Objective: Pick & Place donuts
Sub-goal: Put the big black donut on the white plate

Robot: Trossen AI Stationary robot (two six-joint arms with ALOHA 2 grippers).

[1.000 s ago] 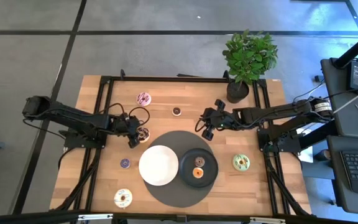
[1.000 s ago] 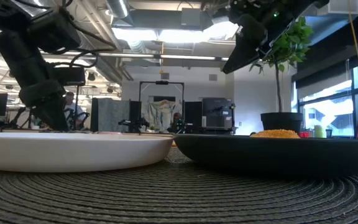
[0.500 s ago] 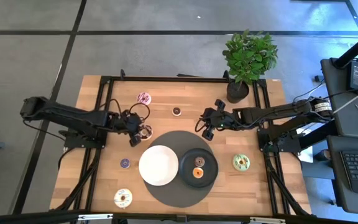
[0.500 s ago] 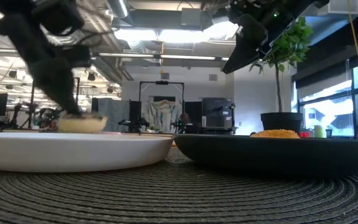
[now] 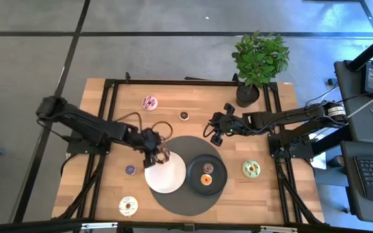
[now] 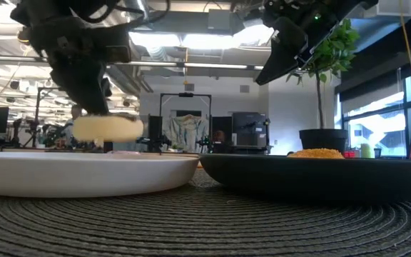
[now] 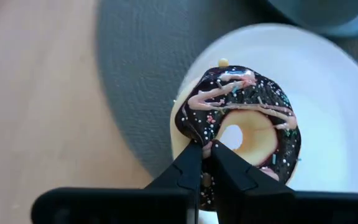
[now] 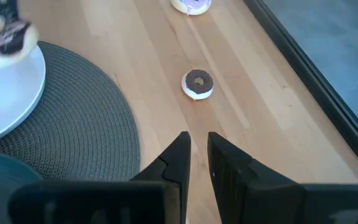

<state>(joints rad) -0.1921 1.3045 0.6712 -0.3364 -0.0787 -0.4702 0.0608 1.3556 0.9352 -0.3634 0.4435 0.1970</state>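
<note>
High view: the left tool (image 5: pixel 160 154) has moved from the bare table (image 5: pixel 290 194) to the white plate (image 5: pixel 166 173)'s rim, clamped on the chocolate-sprinkled donut (image 5: pixel 162 155). The right tool (image 5: pixel 211 131) is unmoved, fingers narrowly parted, holding nothing.

Low view: the donut (image 6: pixel 107 128) now hangs above the plate (image 6: pixel 84 171).

Left wrist view: fingers (image 7: pixel 188 168) pinch the donut's (image 7: pixel 241 134) ring.

Right wrist view: a small brown donut (image 8: pixel 197 84) lies ahead on the wood.

You find no readable text, label, brand, number or sign on anything in these views.
</note>
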